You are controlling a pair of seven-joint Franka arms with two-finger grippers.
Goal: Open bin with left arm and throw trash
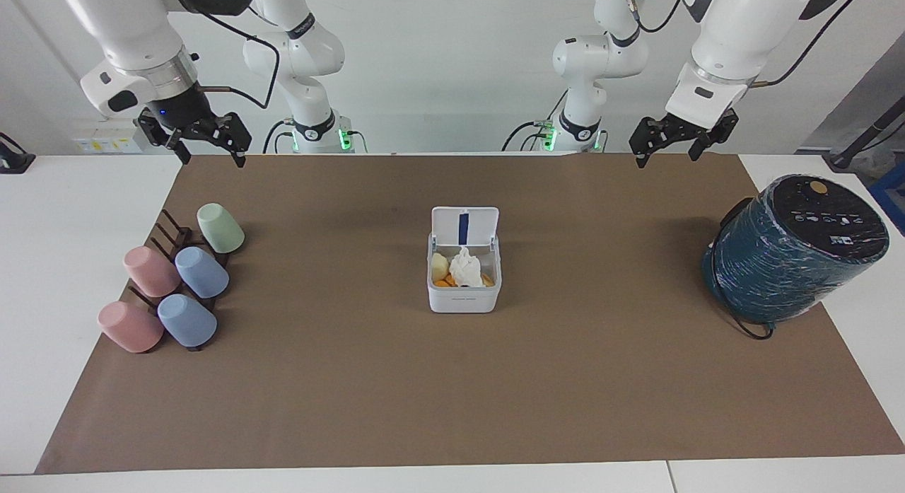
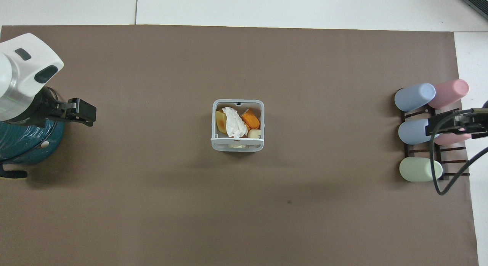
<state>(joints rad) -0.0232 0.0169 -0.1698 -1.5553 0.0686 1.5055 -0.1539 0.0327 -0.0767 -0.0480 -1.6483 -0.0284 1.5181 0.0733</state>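
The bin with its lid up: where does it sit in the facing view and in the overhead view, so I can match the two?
Facing view: the bin sits near the middle of the brown mat, its lid standing up on the edge nearer the robots.
Overhead view: the bin is again near the mat's middle, seen from above, with scraps inside.
Shared landmark: the white tissue lying in the bin.

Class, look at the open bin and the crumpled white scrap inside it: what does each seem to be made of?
The bin: probably plastic, smooth and slightly glossy, with moulded rounded corners. The white scrap: likely tissue paper, matte, soft and creased into folds.
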